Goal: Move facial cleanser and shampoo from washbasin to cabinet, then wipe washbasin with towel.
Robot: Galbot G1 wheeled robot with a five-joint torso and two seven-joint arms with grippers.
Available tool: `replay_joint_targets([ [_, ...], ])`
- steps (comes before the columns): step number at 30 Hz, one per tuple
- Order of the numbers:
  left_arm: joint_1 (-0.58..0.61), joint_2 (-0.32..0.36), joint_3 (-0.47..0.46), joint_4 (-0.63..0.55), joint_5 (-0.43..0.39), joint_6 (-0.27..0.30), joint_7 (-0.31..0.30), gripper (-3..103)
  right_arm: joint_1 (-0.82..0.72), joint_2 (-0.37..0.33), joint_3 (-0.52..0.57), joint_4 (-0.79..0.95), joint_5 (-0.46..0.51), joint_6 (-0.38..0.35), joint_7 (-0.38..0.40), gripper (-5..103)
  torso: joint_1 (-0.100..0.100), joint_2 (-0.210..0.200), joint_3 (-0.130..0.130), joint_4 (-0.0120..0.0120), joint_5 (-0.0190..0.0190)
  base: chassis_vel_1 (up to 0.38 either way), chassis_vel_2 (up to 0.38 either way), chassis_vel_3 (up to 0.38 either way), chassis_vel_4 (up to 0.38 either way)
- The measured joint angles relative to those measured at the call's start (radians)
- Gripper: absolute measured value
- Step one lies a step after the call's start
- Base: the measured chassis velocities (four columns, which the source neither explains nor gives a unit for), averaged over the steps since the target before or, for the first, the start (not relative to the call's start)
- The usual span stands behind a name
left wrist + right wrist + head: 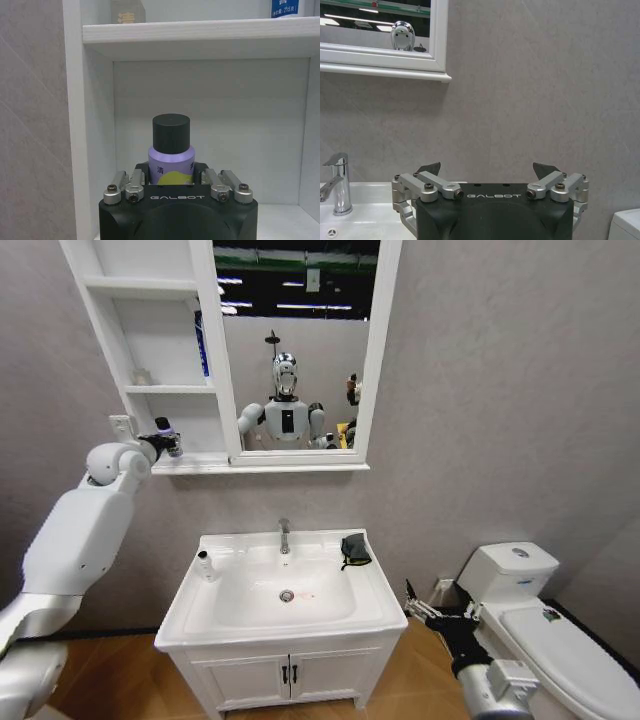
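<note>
While the left arm reaches up high in the head view, its left claw [165, 443] holds a small purple bottle [172, 443] with a black cap at the lowest shelf of the cabinet [160, 360]. The bottle is kept upright, I think so it can stand there without tipping. Down below, the washbasin [285, 590] has one more small white bottle [205, 565] near its left back corner, well to the left of the chrome tap [284, 535]. The dark towel [354, 549] lies on the basin's right back corner, untouched. The right claw [425, 608] waits low, between the basin and the toilet [540, 625], holding nothing.

In the left wrist view, the left claw [170, 187] is pinching the purple bottle [170, 157] on both sides, low on its body. The bottle sits inside the bottom shelf space, well apart from the back wall. I cannot tell if its bottom touches the shelf. The next shelf [200, 31] above carries two other things, mostly cut off.

In the right wrist view, the right claw [490, 172] is spread wide and empty, facing the grey wall. The tap [337, 182] and the mirror frame [385, 65] show off to one side.
</note>
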Motion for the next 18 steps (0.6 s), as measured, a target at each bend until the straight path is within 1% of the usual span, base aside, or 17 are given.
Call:
replay_joint_targets([
  [4,-0.017,-0.005,0.0,0.031,0.011,-0.002,0.014,43,0.0,0.001,0.001,0.004,0.002,0.0,0.003,100,0.0,0.0,0.0,0.0001,0.0,0.0,0.0,0.0,0.0],
  [7,-0.045,-0.007,0.018,0.071,0.023,-0.014,0.042,43,-0.003,0.006,0.002,0.007,0.003,0.001,0.008,100,0.0,0.0,0.0,0.0003,0.0001,0.0,0.0,0.0,0.0],
  [12,-0.052,-0.017,0.03,0.091,0.029,-0.023,0.047,43,-0.002,0.01,0.001,0.007,0.004,0.003,0.01,100,0.0,0.0,0.0,0.0,0.0001,0.0,0.0,0.0,0.0],
  [18,-0.048,-0.035,0.028,0.108,0.044,-0.031,0.049,43,0.0,0.01,0.006,0.004,0.008,0.014,0.009,100,0.0,0.0,0.0,0.0001,0.0,0.0,0.0,0.0,0.0],
])
